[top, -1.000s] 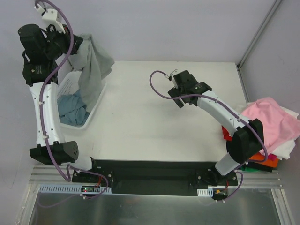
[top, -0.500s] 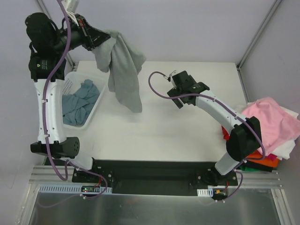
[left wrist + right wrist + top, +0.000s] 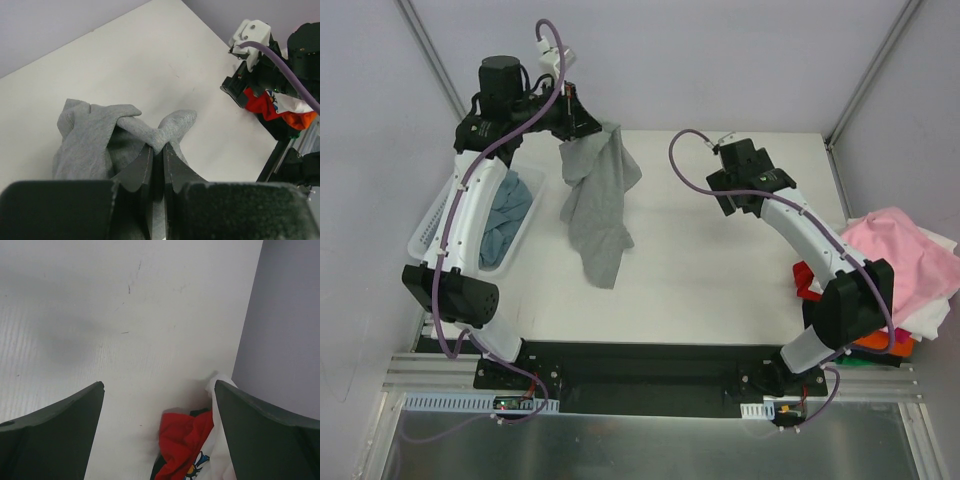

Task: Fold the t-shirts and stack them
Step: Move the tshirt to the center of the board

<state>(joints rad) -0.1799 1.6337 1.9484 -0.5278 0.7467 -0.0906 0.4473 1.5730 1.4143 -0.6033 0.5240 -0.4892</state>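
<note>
Over the far-left worktop (image 3: 720, 270), the grey tee (image 3: 595, 205) hangs bunched up, pinched tight in the left fingers (image 3: 140, 170). The basket (image 3: 425, 228) with a blue tee (image 3: 508, 205) sits just beside it; right fingers (image 3: 55, 415) are spread wide.

Light heather-grey t-shirt (image 3: 595, 210): bunched, suspended by one fold, lower end trailing on the table (image 3: 720, 270). Dusty blue-teal t-shirt (image 3: 505, 215): crumpled inside the basket (image 3: 428, 225). Pink t-shirt (image 3: 900, 260): tops the unfolded heap at right, over white t-shirt (image 3: 932, 318), orange t-shirt (image 3: 880, 345), red t-shirt (image 3: 807, 283).
</note>
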